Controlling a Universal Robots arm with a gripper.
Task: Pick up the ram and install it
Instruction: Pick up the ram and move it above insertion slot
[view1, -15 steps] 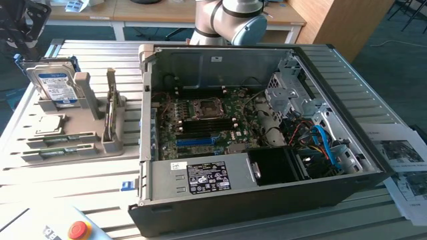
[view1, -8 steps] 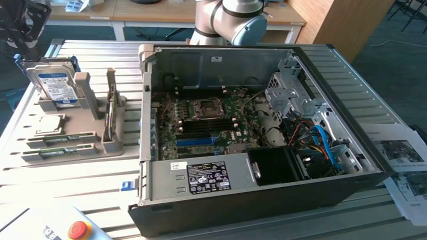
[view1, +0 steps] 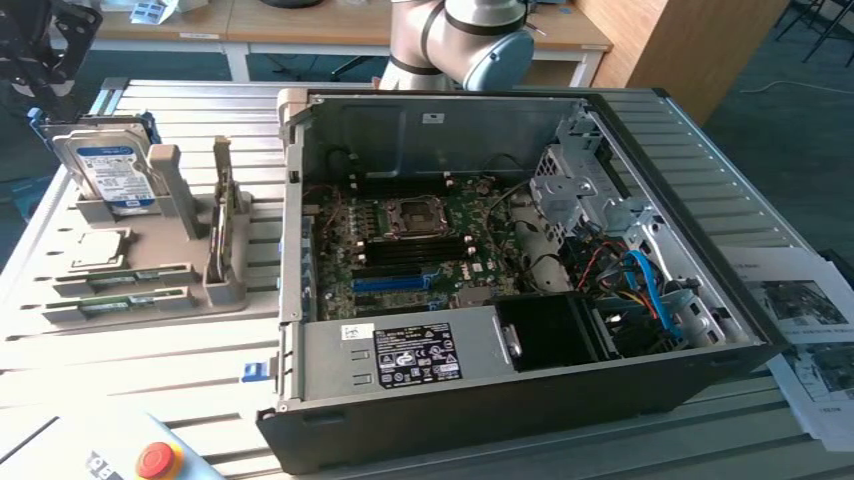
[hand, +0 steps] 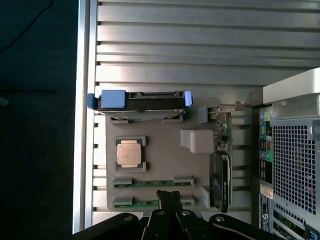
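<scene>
**Item: the ram** (hand: 142, 203), green stick seated on edge in the outermost slot of the grey holder tray (view1: 180, 262). In the exterior view the tray stands at nine o'clock from the open computer case (view1: 534, 400), and the ram lies at six o'clock from the hard drive (view1: 110, 175).

**Claw:** the gripper (hand: 169, 196) hangs above the tray, fingers drawn narrow and holding nothing. Its tips line up over the ram's middle, apparently clear of it.

**Neighbours:** a second stick (hand: 152, 182) just beside the ram, and the processor chip (hand: 130, 153) beyond that.

**Hazards (judged):**
- With the fingers this narrow, a descent would likely land on the ram's top edge, not straddle it.
- A small sideways error could take the second stick instead.
- The tray's end clips may hold the ram, so the tray could lift with it.
</scene>
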